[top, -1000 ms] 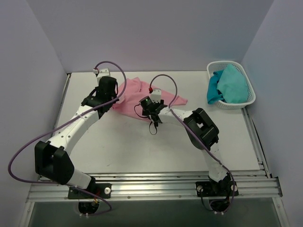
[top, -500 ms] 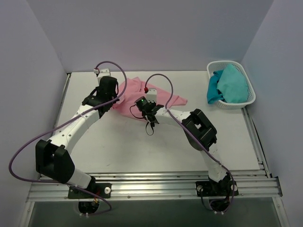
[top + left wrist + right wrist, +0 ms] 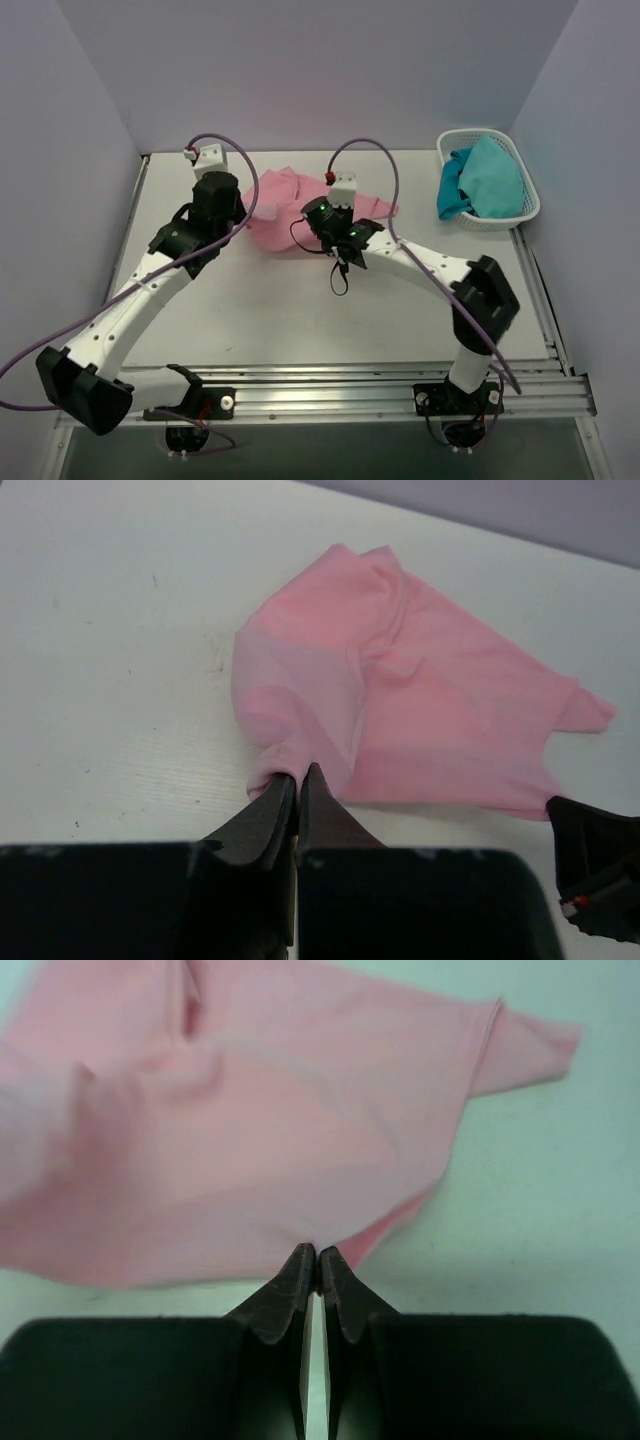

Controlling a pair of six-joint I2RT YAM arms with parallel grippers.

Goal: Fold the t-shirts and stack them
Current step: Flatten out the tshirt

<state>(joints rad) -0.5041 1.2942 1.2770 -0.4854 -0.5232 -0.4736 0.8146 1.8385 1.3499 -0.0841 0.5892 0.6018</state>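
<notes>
The pink shirt (image 3: 285, 205) lies crumpled at the far middle of the table (image 3: 300, 320), between the two wrists and well apart from the basket (image 3: 528, 205) on the right. The left gripper (image 3: 298, 777) has its jaws pressed together on a bunched fold at the shirt's near left edge. The right gripper (image 3: 316, 1257) has its jaws pressed together too and seems to nip the near hem, though the tips hide how much cloth they have. That is the main risk: a thin bite could let the hem slip free in a lift or spread, leaving the shirt hanging from one corner. The left bite looks to take several layers, so pulling apart could drag a twisted wad instead of opening the shirt flat.
</notes>
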